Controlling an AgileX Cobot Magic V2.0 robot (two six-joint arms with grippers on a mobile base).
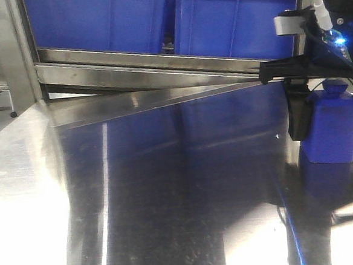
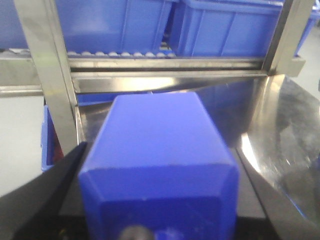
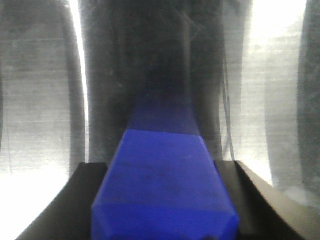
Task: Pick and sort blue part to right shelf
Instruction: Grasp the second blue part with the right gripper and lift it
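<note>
In the front view a squat blue part (image 1: 333, 130) with a small cap stands upright at the right edge of the steel table, and my right gripper (image 1: 329, 122) is shut on its sides from above. Looking down from the right wrist, the same part (image 3: 162, 185) fills the space between the black fingers (image 3: 85, 200). My left gripper (image 2: 160, 162) is shut on another blue part (image 2: 157, 145), held in front of the shelf (image 2: 170, 64). The left gripper is out of the front view. The shelf's steel front rail (image 1: 159, 64) runs behind the table.
Large blue bins (image 1: 96, 20) (image 1: 235, 19) sit on the shelf above the rail, on roller lanes (image 2: 115, 53). Steel uprights (image 2: 47, 85) (image 1: 10, 53) stand at the left. The shiny steel table (image 1: 168, 187) spreads in front, with floor off its left edge.
</note>
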